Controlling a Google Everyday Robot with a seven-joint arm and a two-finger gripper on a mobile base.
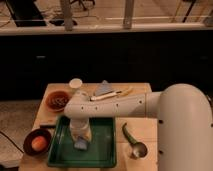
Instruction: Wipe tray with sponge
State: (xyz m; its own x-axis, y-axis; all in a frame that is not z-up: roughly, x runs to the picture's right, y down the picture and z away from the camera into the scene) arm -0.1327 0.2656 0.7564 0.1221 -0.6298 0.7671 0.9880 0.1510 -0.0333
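The green tray lies at the front middle of the wooden table. The small light blue sponge rests on the tray's floor, left of centre. My gripper hangs from the white arm and points straight down onto the sponge, pressing it against the tray. The fingers are hidden behind the wrist and the sponge.
A dark bowl with an orange fruit stands left of the tray. A reddish bowl and a white cup are at the back left. A pale blue folded cloth and a light utensil lie at the back. A green scoop lies right of the tray.
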